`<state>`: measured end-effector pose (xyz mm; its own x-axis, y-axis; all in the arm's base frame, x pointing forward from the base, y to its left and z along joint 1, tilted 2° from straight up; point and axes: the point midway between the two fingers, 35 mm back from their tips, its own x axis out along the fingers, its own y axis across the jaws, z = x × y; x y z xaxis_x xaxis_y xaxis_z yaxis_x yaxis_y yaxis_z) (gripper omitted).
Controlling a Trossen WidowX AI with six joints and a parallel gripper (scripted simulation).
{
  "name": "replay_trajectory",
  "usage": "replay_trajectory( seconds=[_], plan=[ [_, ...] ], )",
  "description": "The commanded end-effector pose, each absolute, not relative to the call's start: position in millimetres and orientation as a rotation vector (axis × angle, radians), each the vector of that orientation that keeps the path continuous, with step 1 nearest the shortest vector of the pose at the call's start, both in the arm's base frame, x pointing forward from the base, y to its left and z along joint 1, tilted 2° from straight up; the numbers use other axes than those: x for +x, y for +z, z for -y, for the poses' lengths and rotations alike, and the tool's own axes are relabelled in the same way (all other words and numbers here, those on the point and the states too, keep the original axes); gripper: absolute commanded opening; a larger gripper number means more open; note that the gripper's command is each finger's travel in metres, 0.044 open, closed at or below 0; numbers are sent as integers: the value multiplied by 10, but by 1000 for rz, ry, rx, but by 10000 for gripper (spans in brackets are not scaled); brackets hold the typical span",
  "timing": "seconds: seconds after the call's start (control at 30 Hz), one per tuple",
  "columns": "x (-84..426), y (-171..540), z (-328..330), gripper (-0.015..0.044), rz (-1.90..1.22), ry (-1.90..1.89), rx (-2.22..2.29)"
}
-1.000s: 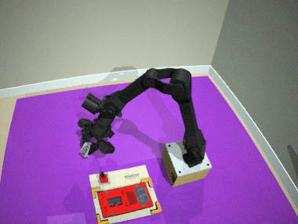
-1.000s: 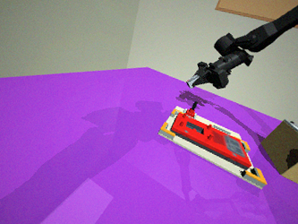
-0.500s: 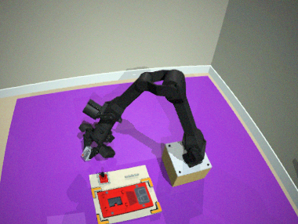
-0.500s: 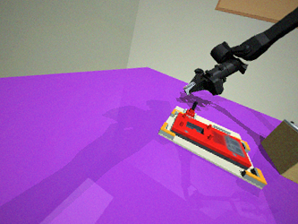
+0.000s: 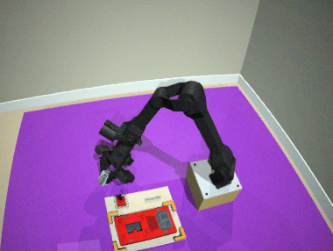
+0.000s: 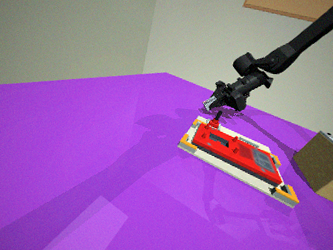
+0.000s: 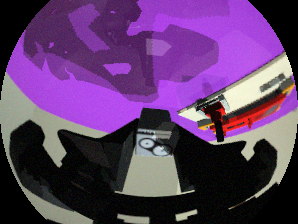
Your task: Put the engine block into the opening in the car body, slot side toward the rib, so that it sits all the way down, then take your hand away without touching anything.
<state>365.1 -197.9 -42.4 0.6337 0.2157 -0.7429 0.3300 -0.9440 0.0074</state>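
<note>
My gripper (image 5: pixel 104 177) (image 6: pixel 209 104) (image 7: pixel 154 123) is shut on the engine block (image 5: pixel 103 178) (image 6: pixel 208 103) (image 7: pixel 154 146), a small grey and black block with two pale round marks showing in the wrist view. It holds the block in the air, tilted, beyond the car body's board on the side of the small red part. The red car body (image 5: pixel 146 233) (image 6: pixel 253 163) (image 7: pixel 255 114) lies in its tray with its dark opening (image 5: pixel 134 226) (image 6: pixel 218 140) facing up. The slot side and the rib are too small to tell.
The cream board (image 5: pixel 136 197) (image 6: pixel 225 164) (image 7: pixel 198 99) has orange corner brackets. A small red part with a black upright knob (image 5: pixel 120 197) (image 6: pixel 218 115) (image 7: pixel 219 131) stands at its end near the gripper. The arm's base box (image 5: pixel 219 201) (image 6: pixel 319 160) stands beside the board.
</note>
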Motion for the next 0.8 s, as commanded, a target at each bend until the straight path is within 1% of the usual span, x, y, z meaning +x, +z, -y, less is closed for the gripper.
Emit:
replay_trajectory(
  seconds=[0.0,0.3,0.4,0.77],
  plan=[
    [3647,-505,1965,0,-465,-1197,2709],
    [3646,-694,1965,0,-465,-1197,2709],
    [3653,-646,1972,0,-465,-1197,2709],
    [3653,-644,1971,289,-461,-1195,2714]
  ],
)
